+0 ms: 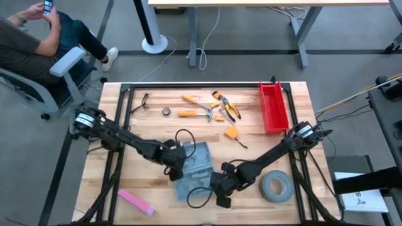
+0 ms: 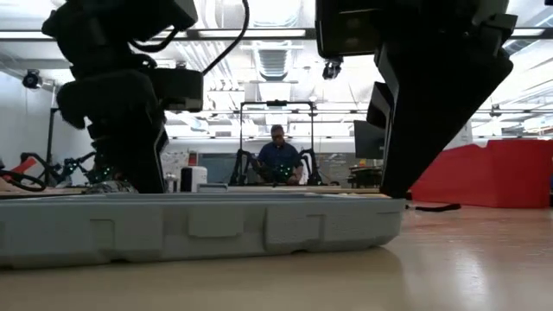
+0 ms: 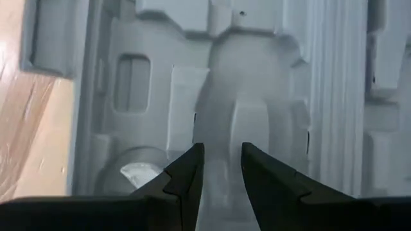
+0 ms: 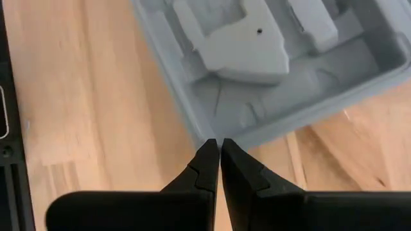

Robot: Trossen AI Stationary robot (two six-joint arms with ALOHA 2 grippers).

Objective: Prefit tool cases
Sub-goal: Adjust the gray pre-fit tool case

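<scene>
1. Lying open and flat on the wooden bench [image 1: 138,179], front-centre: blue-grey tool case [image 1: 193,169], moulded recesses facing up, between the two arms.
2. Left end effector [image 3: 218,168] down over the case interior, fingers parted by a narrow gap, tips just above a moulded recess. Nothing visible between them; contact with the plastic can't be confirmed.
3. Right end effector [image 4: 215,160] clenched, fingers together, holding nothing. Tips sitting right at the case's outer rim near a corner, bare wood just beside.
4. Low view: case's side wall [image 2: 199,226] spans the foreground, resting level on the bench, both arms coming down onto it from above.
5. Grey tape roll [image 1: 277,186] on the bench just right of the right arm, near the front edge.
6. Pink flat strip [image 1: 136,202] at the front-left corner area, well apart from the case.
7. Red bin [image 1: 272,107] at the back right. Loose hand tools with orange/yellow handles [image 1: 210,108] spread across the back centre, well apart from the case.
8. Seated person [image 1: 38,44] off the bench at back left, holding a phone. Another person [image 2: 278,158] seen far behind in the low view.
</scene>
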